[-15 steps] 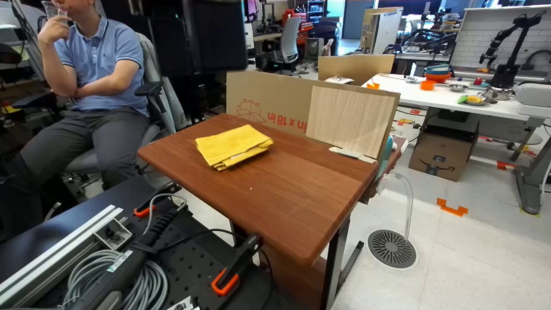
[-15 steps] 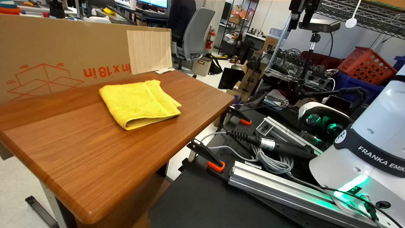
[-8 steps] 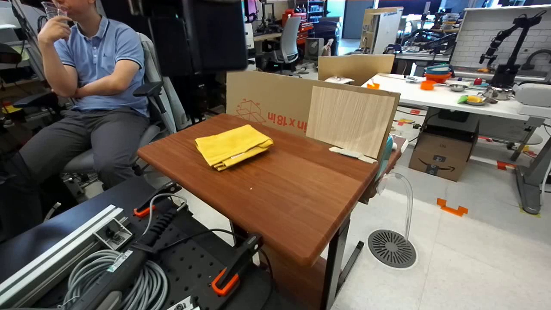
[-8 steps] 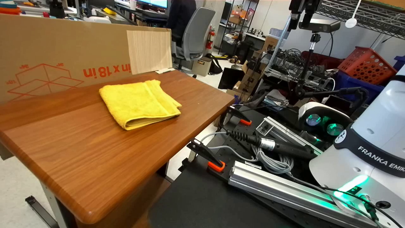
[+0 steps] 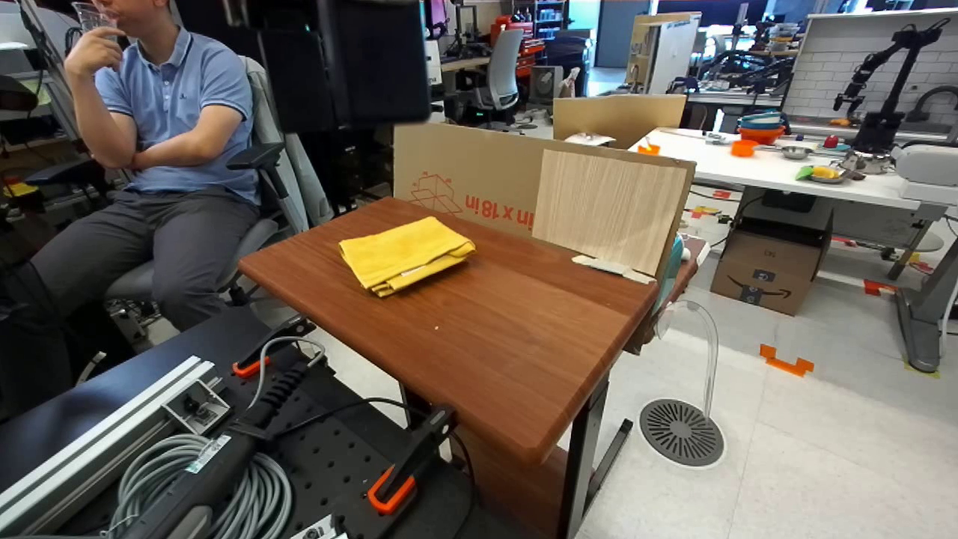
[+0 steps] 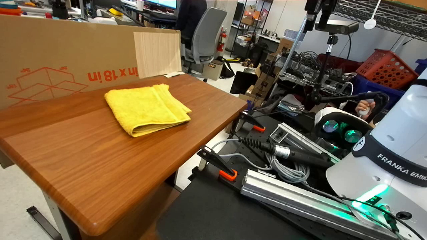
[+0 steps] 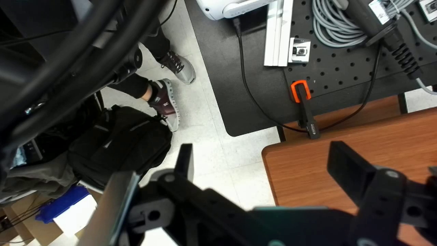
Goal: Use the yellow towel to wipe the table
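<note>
The yellow towel [image 5: 404, 254] lies folded and flat on the table, towards the cardboard side; it also shows in an exterior view [image 6: 146, 106]. The table [image 5: 516, 359] has a glossy reddish-brown top, seen too in an exterior view [image 6: 96, 170]. In the wrist view one corner of the table [image 7: 307, 171] shows under the right finger; the towel is out of that view. My gripper [image 7: 261, 150] is open with nothing between its fingers, high above the table's corner and the floor. Its dark fingers [image 6: 320, 15] hang at the top edge of an exterior view, well away from the towel.
A cardboard sheet [image 5: 468, 172] with a wood-grain panel [image 5: 610, 209] stands along the table's far edge. A black base plate [image 6: 206, 206] adjoins the table, with orange-tipped clamps [image 6: 228, 175], cables and an aluminium bar [image 6: 297, 203]. A person [image 5: 179, 120] sits close by.
The towel and gripper have not visibly moved. A hand has appeared behind the robot's base in an exterior view. The seated person has shifted slightly.
</note>
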`<state>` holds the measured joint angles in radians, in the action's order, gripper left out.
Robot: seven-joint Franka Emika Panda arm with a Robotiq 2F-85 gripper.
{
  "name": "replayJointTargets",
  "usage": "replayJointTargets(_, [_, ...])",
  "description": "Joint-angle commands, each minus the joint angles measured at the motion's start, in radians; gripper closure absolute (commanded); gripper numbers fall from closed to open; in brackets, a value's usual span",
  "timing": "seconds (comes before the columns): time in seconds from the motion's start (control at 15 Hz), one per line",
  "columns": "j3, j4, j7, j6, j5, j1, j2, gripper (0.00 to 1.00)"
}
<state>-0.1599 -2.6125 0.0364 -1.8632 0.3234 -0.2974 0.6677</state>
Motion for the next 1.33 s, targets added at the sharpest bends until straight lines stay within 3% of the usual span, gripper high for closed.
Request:
replayJointTargets(0.0, [-0.008,0.014,-0.033,0.005,-0.017,0.017,-0.014,0.0])
replayJointTargets(0.27, [0.045,0.106,-0.184,0.011,-0.149,0.073,-0.15,0.0])
replayJointTargets(0.53, [0.12,0.257,-0.395,0.004,-0.296,0.13,-0.384,0.0])
replayJointTargets(1.0, [0.189,0.547,-0.783,-0.001,-0.247,0.221,-0.811,0.0])
replayJointTargets(1.07, [0.16,0.422,-0.698,-0.022,-0.272,0.218,-0.676,0.0])
replayJointTargets(1.27, [0.159,0.512,-0.757,-0.022,-0.271,0.252,-0.802,0.0])
